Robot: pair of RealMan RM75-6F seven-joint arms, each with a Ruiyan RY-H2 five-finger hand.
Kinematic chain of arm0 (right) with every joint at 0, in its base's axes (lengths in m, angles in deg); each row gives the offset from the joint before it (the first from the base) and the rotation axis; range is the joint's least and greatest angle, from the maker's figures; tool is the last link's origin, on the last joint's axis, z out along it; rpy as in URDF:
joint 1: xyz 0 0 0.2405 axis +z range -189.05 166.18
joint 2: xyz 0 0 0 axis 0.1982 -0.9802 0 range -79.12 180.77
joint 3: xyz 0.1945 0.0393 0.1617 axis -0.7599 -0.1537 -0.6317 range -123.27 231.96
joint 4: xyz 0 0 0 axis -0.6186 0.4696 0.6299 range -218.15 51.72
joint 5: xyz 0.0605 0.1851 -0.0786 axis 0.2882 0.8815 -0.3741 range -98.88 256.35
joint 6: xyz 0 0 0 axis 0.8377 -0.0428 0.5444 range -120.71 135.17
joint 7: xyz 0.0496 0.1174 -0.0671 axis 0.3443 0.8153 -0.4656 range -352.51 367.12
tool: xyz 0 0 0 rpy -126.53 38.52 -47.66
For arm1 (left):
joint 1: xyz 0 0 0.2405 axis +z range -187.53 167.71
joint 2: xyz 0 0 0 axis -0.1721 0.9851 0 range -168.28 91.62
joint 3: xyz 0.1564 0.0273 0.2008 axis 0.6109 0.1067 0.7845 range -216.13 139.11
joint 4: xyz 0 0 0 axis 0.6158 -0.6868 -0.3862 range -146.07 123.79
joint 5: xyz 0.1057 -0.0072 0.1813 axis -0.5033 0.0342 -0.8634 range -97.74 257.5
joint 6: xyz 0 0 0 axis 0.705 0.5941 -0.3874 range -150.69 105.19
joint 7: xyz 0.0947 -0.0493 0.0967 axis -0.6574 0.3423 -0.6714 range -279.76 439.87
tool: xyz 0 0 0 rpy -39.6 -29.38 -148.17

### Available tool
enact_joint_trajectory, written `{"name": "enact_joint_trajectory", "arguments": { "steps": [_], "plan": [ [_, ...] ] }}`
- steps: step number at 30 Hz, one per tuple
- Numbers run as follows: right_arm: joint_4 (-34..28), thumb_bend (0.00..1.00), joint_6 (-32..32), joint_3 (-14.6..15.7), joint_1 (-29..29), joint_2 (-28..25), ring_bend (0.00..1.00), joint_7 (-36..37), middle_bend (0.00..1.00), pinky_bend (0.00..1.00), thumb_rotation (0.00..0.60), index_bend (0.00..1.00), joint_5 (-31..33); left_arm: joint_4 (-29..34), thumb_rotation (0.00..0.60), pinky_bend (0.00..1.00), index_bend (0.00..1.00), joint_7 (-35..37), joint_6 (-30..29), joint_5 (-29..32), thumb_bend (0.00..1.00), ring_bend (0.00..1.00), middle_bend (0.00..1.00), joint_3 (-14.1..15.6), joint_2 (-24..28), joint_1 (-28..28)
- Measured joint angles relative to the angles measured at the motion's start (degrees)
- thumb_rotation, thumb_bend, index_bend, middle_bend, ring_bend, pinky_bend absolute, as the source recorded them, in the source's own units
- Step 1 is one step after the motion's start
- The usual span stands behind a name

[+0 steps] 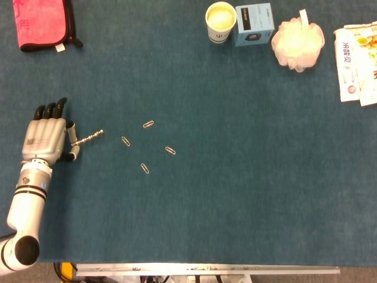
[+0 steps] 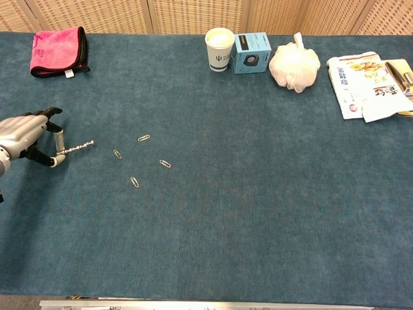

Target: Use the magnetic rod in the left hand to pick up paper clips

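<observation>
My left hand is at the table's left side and pinches a thin beaded magnetic rod between thumb and a finger. The rod points right, tip tilted slightly up and away. Several silver paper clips lie on the blue felt to its right: one closest to the tip, one further back, one to the right, one nearer me. The tip stands a short gap left of the closest clip. Neither view shows my right hand.
A pink cloth lies at the back left. At the back stand a paper cup, a blue box and a white mesh sponge. Snack packets lie at the right edge.
</observation>
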Motion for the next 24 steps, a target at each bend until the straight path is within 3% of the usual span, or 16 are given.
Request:
{"name": "enact_joint_trajectory", "arguments": {
  "steps": [11,24],
  "plan": [
    [-0.08,0.0,-0.41,0.04,-0.19,-0.16,0.24,0.3,0.16,0.53,0.6,0.18,-0.22,8.25,0.6,0.03,0.57,-5.51,-4.14,-3.43,0.33,0.0,0.03,1.53,3.56,0.25],
    [-0.07,0.0,-1.15,0.0,-0.59,-0.52,0.24,1.14,0.16,0.53,0.6,0.18,-0.45,16.36,0.6,0.03,0.58,-18.33,-7.95,-5.58,0.33,0.0,0.04,4.21,6.21,-1.16]
  ]
}}
